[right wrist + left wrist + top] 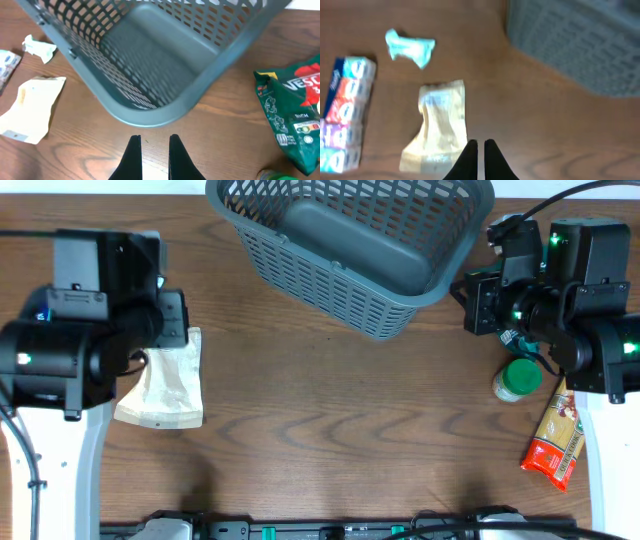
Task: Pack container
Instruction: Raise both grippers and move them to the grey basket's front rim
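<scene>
Beside one container (320, 285) hang two empty end effectors (478, 144) (152, 139), both closed.

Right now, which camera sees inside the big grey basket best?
The right wrist view: the basket fills it, its bare bottom sharp. Overhead shows it smaller, cropped at the top edge. Left wrist catches only a blurred corner.

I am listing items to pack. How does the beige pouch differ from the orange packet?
Colour: the beige pouch is pale and nearly plain; the orange packet is bright with printing. Shape: the pouch is wide and crumpled; the packet is long and narrow. Pose: the pouch is partly under the left arm; the packet lies slanted beside the right arm. Both lie flat on the table, outside the grey basket.
</scene>
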`<act>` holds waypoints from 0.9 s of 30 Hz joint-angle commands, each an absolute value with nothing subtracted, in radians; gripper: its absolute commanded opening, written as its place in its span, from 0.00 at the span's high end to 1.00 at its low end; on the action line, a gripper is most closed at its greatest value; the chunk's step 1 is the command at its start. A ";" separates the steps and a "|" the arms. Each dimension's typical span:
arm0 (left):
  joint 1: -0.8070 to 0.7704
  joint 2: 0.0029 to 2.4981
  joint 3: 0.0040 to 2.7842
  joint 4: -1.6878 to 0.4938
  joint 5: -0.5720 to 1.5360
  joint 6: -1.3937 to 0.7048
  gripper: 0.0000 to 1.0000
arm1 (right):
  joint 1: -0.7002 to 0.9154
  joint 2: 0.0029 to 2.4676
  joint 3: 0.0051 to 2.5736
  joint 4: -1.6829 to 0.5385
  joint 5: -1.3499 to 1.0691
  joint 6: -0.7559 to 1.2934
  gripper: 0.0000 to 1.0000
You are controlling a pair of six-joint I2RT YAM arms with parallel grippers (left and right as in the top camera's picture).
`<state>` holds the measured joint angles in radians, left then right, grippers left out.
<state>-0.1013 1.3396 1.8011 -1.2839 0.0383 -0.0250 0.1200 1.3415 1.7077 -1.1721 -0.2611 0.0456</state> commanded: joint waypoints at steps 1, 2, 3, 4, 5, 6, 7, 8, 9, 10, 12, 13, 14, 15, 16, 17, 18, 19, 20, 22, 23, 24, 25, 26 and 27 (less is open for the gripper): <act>-0.104 1.394 1.943 -1.295 0.038 -0.022 0.95 | 0.167 1.336 1.746 -1.187 -0.242 0.001 0.99; -0.104 1.417 1.988 -1.306 0.038 -0.022 0.95 | 0.184 1.336 1.754 -1.196 -0.225 -0.004 0.99; -0.104 1.444 2.035 -1.320 0.038 -0.022 0.94 | 0.199 1.337 1.761 -1.204 -0.212 -0.007 0.99; -0.105 1.477 2.091 -1.337 0.038 -0.020 0.95 | 0.215 1.339 1.770 -1.213 -0.204 -0.013 0.99; -0.110 1.512 2.142 -1.352 0.038 -0.014 0.95 | 0.233 1.342 1.776 -1.219 -0.203 -0.023 0.99; -0.117 1.547 2.191 -1.365 0.039 -0.008 0.95 | 0.253 1.345 1.778 -1.223 -0.203 -0.038 0.99; -0.124 1.573 2.225 -1.373 0.042 0.001 0.94 | 0.266 1.348 1.778 -1.226 -0.203 -0.052 0.99; -0.138 1.607 2.266 -1.379 0.042 0.015 0.95 | 0.285 1.352 1.778 -1.231 -0.202 -0.075 0.99; -0.152 1.634 2.296 -1.380 0.042 0.030 0.95 | 0.298 1.357 1.778 -1.236 -0.203 -0.096 0.99; -0.166 1.662 2.326 -1.378 0.042 0.046 0.95 | 0.320 1.362 1.778 -1.247 -0.203 -0.136 0.99; -0.196 1.706 2.363 -1.370 0.043 0.088 0.95 | 0.355 1.377 1.778 -1.262 -0.202 -0.202 0.99; -0.209 1.723 2.372 -1.363 0.045 0.112 0.95 | 0.371 1.387 1.778 -1.269 -0.202 -0.231 0.99; -0.220 1.734 2.373 -1.354 0.045 0.133 0.95 | 0.383 1.396 1.778 -1.272 -0.202 -0.251 0.99; -0.231 1.745 2.373 -1.345 0.045 0.155 0.94 | 0.395 1.409 1.778 -1.274 -0.202 -0.269 0.99; -0.241 1.756 2.373 -1.336 0.045 0.175 0.95 | 0.404 1.423 1.778 -1.274 -0.202 -0.282 0.99; -0.248 1.765 2.373 -1.327 0.045 0.189 0.95 | 0.409 1.435 1.778 -1.274 -0.202 -0.292 0.99; -0.255 1.775 2.373 -1.315 0.045 0.200 0.95 | 0.413 1.450 1.778 -1.274 -0.202 -0.302 0.99; -0.260 1.783 2.373 -1.306 0.046 0.212 0.94 | 0.414 1.464 1.778 -1.274 -0.202 -0.311 0.99; -0.263 1.792 2.373 -1.293 0.048 0.223 0.94 | 0.414 1.479 1.778 -1.273 -0.203 -0.313 0.99; -0.265 1.807 2.373 -1.269 0.073 0.245 0.95 | 0.414 1.506 1.778 -1.272 -0.202 -0.327 0.99; -0.265 1.813 2.373 -1.255 0.087 0.255 0.95 | 0.414 1.518 1.778 -1.272 -0.202 -0.338 0.99; -0.265 1.822 2.373 -1.239 0.096 0.259 0.94 | 0.414 1.535 1.778 -1.271 -0.202 -0.352 0.99; -0.265 1.827 2.373 -1.225 0.097 0.259 0.94 | 0.414 1.546 1.778 -1.271 -0.202 -0.358 0.99; -0.265 1.835 2.373 -1.212 0.097 0.260 0.94 | 0.414 1.559 1.778 -1.270 -0.202 -0.364 0.99; -0.265 1.841 2.373 -1.201 0.098 0.262 0.94 | 0.414 1.568 1.778 -1.268 -0.202 -0.364 0.99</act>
<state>-0.2638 1.8164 2.3516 -1.2171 0.0750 0.2218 0.4065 1.5440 1.7618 -1.2694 -0.2058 -0.3149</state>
